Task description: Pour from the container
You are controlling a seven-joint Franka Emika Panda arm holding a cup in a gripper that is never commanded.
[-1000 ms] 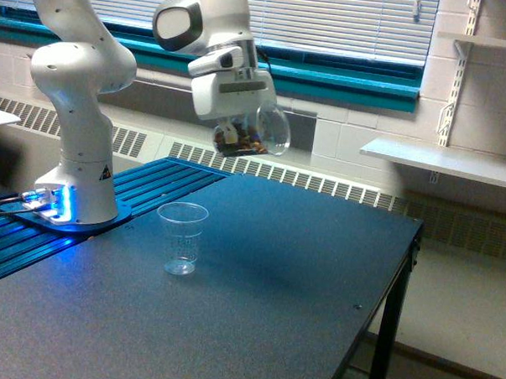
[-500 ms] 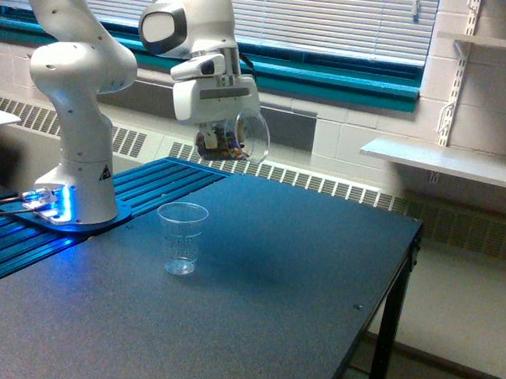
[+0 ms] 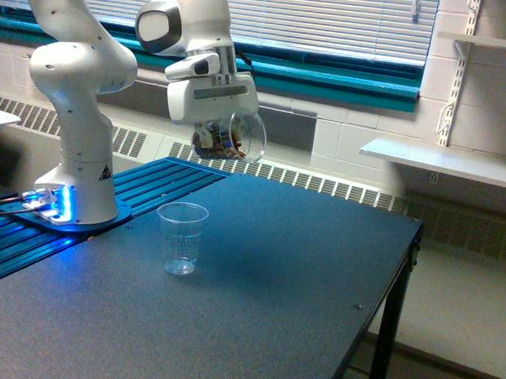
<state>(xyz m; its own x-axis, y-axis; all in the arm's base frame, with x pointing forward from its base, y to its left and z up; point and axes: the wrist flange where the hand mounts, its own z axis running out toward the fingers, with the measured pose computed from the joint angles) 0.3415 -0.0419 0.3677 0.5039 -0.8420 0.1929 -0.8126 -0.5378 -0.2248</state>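
Clear jar [image 3: 232, 139] held in the air under the gripper [image 3: 212, 136], jaws clamped on it. It lies tipped well over, mouth toward the exterior view's right, brown nut-like bits pooled low inside. Nothing spilling yet. It hangs above and a little right of the empty plastic cup [image 3: 182, 238] (no contents visible in it). Judgement: pour not begun; lining the mouth up over the cup and tipping further remain.

Dark speckled table [image 3: 256, 307], blue slatted section beside the arm's base [image 3: 71, 211]. Behind: window blinds [image 3: 327, 25], teal sill, white block wall, wall shelf [image 3: 447, 160].
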